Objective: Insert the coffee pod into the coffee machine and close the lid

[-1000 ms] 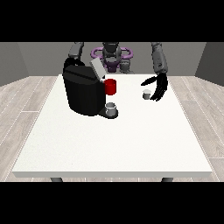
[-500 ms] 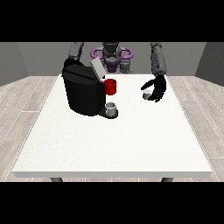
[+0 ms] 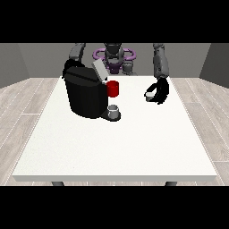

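Front view showed the black hand at the view's right [image 3: 159, 91] curled round a small pale cylindrical coffee pod [image 3: 149, 95], holding it low over the white table [image 3: 116, 143], well apart from the bulky black coffee machine [image 3: 84, 91] at the view's left. The machine's grey lid [image 3: 99, 70] stood tilted open above its top. The hand at the view's left was hidden behind the machine, so whether it was open or closed could not be told.

The step in hand looked like carrying the pod to the machine's opening. To do it well, the hand would need to lift the pod high enough to go into the red pod holder on the machine, keep the pod upright, and line it up with the slot under the raised lid before letting go. The lid should only be pressed down once the pod sat fully inside, or it might jam against the pod's rim.

Counted: one coffee machine, one lid, one coffee pod, one red pod holder, one small grey cup [image 3: 114, 110] on the machine's drip tray, one table, and one hand plainly visible.
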`<state>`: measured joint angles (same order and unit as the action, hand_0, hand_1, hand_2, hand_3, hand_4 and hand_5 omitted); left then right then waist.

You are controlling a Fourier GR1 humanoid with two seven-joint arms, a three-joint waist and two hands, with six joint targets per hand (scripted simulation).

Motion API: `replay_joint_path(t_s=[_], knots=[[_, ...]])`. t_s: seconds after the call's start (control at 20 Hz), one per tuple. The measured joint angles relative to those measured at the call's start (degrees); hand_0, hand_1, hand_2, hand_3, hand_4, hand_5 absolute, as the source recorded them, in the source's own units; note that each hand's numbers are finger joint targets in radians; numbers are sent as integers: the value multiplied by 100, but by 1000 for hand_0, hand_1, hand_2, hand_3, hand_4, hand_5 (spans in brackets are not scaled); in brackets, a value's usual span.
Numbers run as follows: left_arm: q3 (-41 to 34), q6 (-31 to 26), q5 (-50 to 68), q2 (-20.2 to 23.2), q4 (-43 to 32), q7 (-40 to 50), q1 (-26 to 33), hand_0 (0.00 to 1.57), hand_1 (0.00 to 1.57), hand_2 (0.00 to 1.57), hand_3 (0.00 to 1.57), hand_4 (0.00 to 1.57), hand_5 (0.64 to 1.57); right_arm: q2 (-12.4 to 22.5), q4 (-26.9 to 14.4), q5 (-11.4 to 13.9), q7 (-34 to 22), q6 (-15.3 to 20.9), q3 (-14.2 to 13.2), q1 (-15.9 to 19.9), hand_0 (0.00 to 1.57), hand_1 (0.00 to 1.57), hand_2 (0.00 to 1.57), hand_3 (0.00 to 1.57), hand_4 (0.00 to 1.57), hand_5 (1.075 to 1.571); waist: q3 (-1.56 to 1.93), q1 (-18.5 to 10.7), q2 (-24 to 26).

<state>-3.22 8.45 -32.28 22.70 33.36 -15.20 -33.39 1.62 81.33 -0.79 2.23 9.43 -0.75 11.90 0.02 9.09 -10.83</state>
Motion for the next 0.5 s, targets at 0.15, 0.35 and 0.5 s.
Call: replay_joint_path(t_s=[0.15, 0.35, 0.5], knots=[[46, 31, -155, 115, -90, -77, -81, 1115, 1115, 1173, 966, 280, 1571, 42, -64, -40, 154, -56, -71, 37, 0, 0, 0, 0, 430, 1571, 2, 4, -101], [19, 40, -234, 170, -232, -299, -171, 1317, 1317, 1430, 1407, 548, 1571, 82, -61, -133, 59, -76, -170, 133, 0, 0, 0, 0, 438, 1571, 1, -11, -134], [82, -181, -250, 102, -131, -344, -315, 1477, 1477, 1470, 1410, 632, 1571, 63, -264, -143, 64, -35, -231, 124, 0, 0, 0, 0, 493, 1571, -2, -90, 12]])
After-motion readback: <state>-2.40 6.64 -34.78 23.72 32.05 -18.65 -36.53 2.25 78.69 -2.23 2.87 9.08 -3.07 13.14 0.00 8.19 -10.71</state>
